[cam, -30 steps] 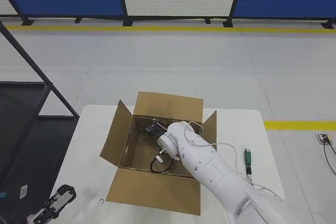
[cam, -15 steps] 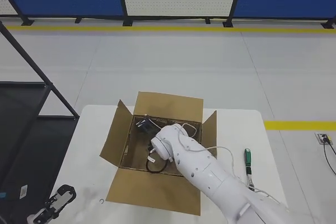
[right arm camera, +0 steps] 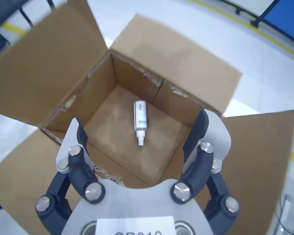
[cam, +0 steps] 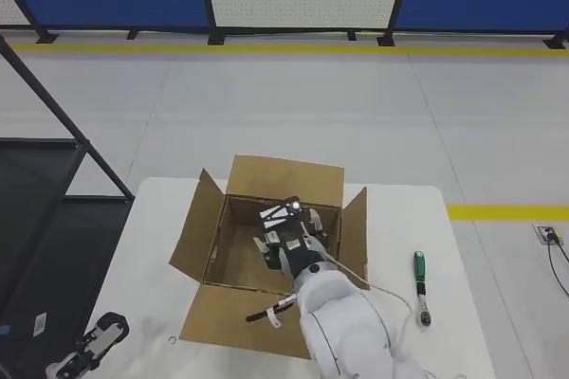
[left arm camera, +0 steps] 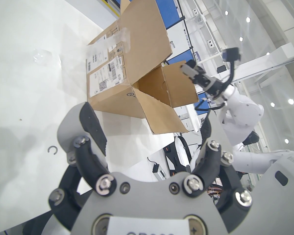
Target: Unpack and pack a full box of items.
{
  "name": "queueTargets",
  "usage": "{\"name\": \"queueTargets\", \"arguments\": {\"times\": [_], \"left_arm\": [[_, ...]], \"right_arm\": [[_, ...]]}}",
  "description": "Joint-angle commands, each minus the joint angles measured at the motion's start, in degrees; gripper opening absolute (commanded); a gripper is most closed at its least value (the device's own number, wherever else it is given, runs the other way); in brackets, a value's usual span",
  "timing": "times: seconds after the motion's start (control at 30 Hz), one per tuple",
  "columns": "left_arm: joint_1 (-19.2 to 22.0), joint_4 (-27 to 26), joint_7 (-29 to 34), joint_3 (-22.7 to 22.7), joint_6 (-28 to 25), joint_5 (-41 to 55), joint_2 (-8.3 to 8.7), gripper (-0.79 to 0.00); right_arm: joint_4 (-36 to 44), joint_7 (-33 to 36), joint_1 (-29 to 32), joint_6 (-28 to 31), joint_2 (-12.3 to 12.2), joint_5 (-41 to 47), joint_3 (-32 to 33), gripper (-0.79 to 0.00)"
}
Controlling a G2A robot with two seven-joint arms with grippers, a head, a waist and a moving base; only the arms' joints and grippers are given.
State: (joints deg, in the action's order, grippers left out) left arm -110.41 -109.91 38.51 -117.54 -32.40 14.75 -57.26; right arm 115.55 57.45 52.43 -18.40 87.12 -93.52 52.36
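Note:
An open cardboard box (cam: 275, 180) stands in the middle of the white table (cam: 152, 246), all its flaps folded out. On the box floor a white spray bottle (right arm camera: 140, 117) lies on its side, nozzle toward my right gripper. My right gripper (right arm camera: 140, 121) hangs above the box opening, open and empty; from above the right gripper (cam: 286, 232) sits over the box middle. By the table's front left corner my left gripper (left arm camera: 147, 117) is open with nothing between its fingers, the box (left arm camera: 127, 69) standing beyond it. The left gripper (cam: 100, 339) is well clear of the box.
A green-handled ratchet wrench (cam: 419, 273) lies on the table right of the box. A small C-shaped ring (cam: 173, 339) lies near the front left flap. A black metal rack (cam: 38, 189) stands beside the table's left side.
The right arm has drawn back out of the box and risen, so its gripper now hovers above the opening. The left gripper has not moved.

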Motion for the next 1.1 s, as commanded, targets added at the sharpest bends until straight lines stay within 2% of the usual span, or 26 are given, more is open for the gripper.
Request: {"name": "queueTargets", "arguments": {"times": [0.0,0.17,0.3,0.4,0.6,0.63,0.67,0.8,0.87,1.0,1.07], "left_arm": [[0.0,0.0,0.0,0.0,0.0,0.0,0.0,0.0],[0.0,0.0,0.0,0.0,0.0,0.0,0.0,0.0],[0.0,0.0,0.0,0.0,0.0,0.0,0.0,0.0],[0.0,0.0,0.0,0.0,0.0,0.0,0.0,0.0],[0.0,0.0,0.0,0.0,0.0,0.0,0.0,0.0],[0.0,0.0,0.0,0.0,0.0,0.0,0.0,0.0],[0.0,0.0,0.0,0.0,0.0,0.0,0.0,0.0],[0.0,0.0,0.0,0.0,0.0,0.0,0.0,0.0],[0.0,0.0,0.0,0.0,0.0,0.0,0.0,0.0],[0.0,0.0,0.0,0.0,0.0,0.0,0.0,0.0],[0.0,0.0,0.0,0.0,0.0,0.0,0.0,0.0]], "right_arm": [[6.73,-2.02,4.58,-1.05,-0.48,-3.28,2.49,0.0],[18.51,-3.25,14.48,-0.76,-1.64,-4.7,12.59,0.0],[19.09,-5.99,18.77,-0.81,-1.95,3.55,22.56,0.0],[18.81,-3.15,22.52,-2.49,-2.18,8.32,31.37,0.0],[5.11,1.61,20.96,0.47,-2.72,14.39,40.41,0.0],[2.29,1.87,20.59,1.48,-2.88,14.65,41.53,-0.099],[-0.09,1.95,19.93,2.02,-2.99,15.31,42.48,-0.111],[-9.16,2.81,17.81,6.88,-3.59,18.79,45.66,-0.089],[-13.16,3.5,16.7,9.24,-3.91,19.8,46.49,-0.182],[-18.69,4.64,14.62,12.16,-4.44,20.25,46.94,-0.268],[-20.49,4.94,13.91,13.66,-4.67,20.36,46.68,-0.339]]}}
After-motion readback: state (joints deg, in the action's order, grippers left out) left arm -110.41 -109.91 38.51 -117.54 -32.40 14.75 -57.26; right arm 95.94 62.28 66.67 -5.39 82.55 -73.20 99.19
